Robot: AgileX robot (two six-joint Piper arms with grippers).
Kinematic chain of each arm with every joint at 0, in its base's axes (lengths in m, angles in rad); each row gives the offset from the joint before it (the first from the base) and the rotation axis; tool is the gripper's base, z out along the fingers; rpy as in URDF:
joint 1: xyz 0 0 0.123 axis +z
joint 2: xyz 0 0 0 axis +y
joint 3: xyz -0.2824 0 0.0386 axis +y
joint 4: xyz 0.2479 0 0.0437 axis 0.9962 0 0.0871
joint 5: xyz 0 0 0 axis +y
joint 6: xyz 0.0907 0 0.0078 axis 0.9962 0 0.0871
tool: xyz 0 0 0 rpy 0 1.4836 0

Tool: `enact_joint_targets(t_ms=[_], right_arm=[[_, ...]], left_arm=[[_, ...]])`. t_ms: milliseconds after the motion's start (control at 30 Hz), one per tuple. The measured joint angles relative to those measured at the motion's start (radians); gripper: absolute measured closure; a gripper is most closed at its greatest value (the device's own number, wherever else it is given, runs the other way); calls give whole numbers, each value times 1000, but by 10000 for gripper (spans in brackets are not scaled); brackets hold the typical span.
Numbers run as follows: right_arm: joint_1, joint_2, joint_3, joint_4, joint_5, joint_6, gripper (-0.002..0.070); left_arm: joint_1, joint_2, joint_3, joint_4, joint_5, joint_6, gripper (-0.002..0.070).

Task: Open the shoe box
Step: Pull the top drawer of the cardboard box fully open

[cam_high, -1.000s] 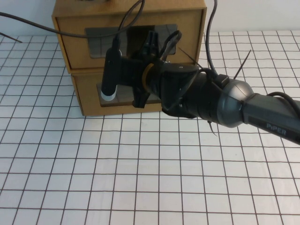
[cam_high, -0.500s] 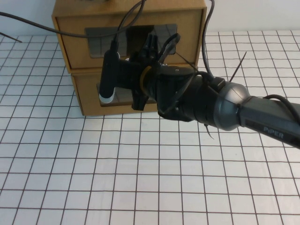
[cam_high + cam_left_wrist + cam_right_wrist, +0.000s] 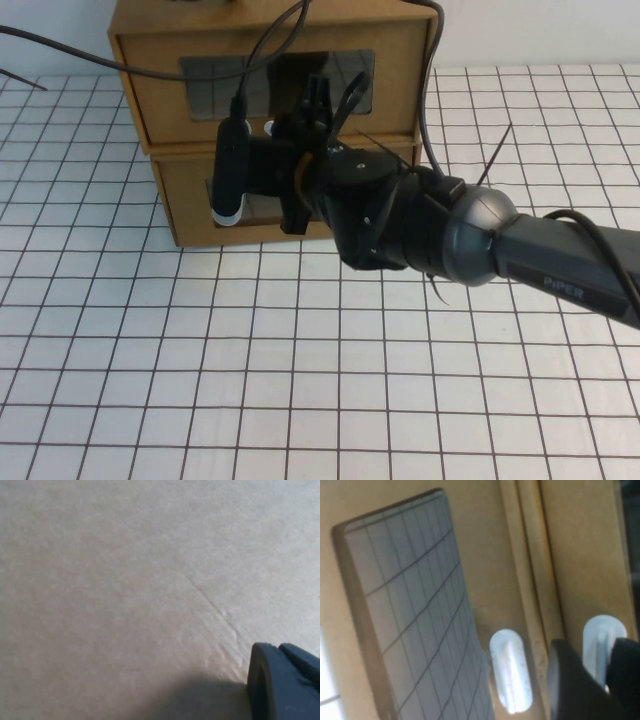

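Two brown cardboard shoe boxes point(image 3: 390, 70) are stacked at the table's back, each front with a clear window. My right arm reaches over to them, its wrist point(image 3: 300, 170) hiding the fingers in the high view. In the right wrist view my right gripper point(image 3: 600, 675) has its dark fingers point(image 3: 567, 680) on both sides of a white handle point(image 3: 602, 635), touching it. A second white handle point(image 3: 507, 672) sits beside the window point(image 3: 405, 605), across the seam between the fronts. Both drawers look flush. My left gripper point(image 3: 282, 685) shows as one dark finger close to plain cardboard point(image 3: 125, 580).
A white gridded tabletop point(image 3: 300, 360) stretches in front of the boxes. Black cables point(image 3: 150, 70) loop over the upper box from the left. The right forearm point(image 3: 560, 270) slants in from the right edge.
My right arm has shifted a little to the left along the box fronts. A white handle on the upper front has come into sight beside the wrist. The upper box has shifted slightly to the left; the lower box has not moved.
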Motion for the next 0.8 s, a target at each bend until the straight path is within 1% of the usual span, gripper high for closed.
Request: enact_joint_targets(t_ms=[100, 267, 433, 700, 800], right_arm=[[0, 4, 0, -61, 2, 66, 537], [0, 4, 0, -87, 2, 94, 570], [0, 8, 0, -122, 11, 99, 654], [10, 12, 0, -138, 32, 99, 666], [13, -2, 4, -104, 32, 99, 668]], left_arm=[[0, 0, 0, 0, 2, 0, 677], [0, 0, 0, 0, 2, 0, 677], [0, 0, 0, 0, 7, 0, 677], [0, 0, 0, -4, 27, -15, 677], [0, -2, 0, -8, 34, -19, 677]])
